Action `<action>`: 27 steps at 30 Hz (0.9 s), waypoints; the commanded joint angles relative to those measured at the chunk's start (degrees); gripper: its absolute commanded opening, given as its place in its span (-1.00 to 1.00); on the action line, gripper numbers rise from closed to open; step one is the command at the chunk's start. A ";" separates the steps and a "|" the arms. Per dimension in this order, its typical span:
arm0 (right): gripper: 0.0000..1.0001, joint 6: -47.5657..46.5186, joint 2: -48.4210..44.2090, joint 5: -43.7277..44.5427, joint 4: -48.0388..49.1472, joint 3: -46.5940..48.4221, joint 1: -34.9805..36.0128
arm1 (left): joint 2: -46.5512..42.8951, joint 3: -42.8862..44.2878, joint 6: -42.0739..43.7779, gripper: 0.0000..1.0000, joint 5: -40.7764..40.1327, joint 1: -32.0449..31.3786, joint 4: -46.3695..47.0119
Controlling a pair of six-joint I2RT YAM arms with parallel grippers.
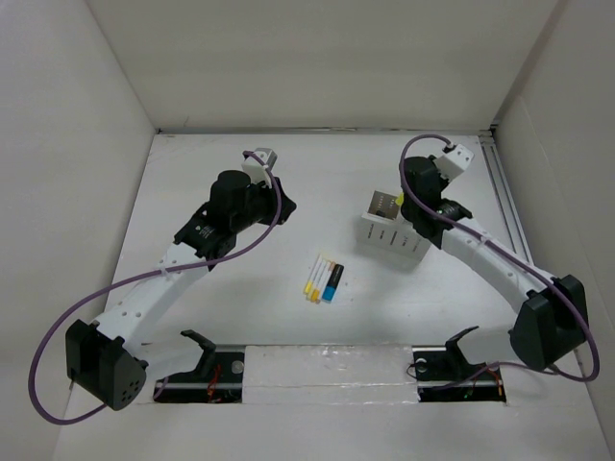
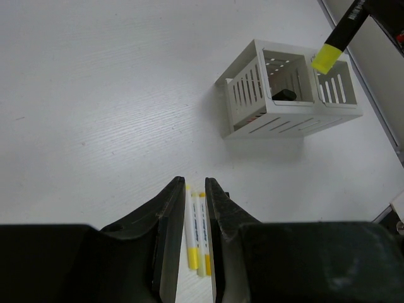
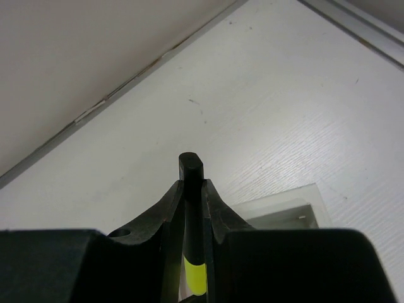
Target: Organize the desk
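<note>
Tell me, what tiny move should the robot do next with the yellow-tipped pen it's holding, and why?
Probably lower the right gripper straight down so the highlighter slides into the white holder. The jaws are clamped on the highlighter. In the left wrist view its yellow end hangs just above the holder's open top, and it is not inside yet.

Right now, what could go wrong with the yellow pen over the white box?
The highlighter in the right gripper hangs by the slotted holder, near its divider, so its yellow tip might hit the rim and shove the holder. The markers on the desk lie tight together; grabbing one might roll the others.
</note>
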 commanded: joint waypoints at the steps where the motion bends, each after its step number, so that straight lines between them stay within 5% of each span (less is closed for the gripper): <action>1: -1.00 -3.05 0.89 1.16 5.24 2.70 -0.94 | -0.57 1.17 -0.30 -0.68 0.74 0.22 1.76; 18: -1.00 -5.43 7.14 3.62 7.52 0.69 3.97 | -0.74 1.17 -0.12 -0.68 -0.04 0.22 1.84; 27: -0.66 -4.20 6.53 8.72 2.44 0.25 8.46 | 0.13 1.34 -0.13 -0.67 0.22 0.22 1.67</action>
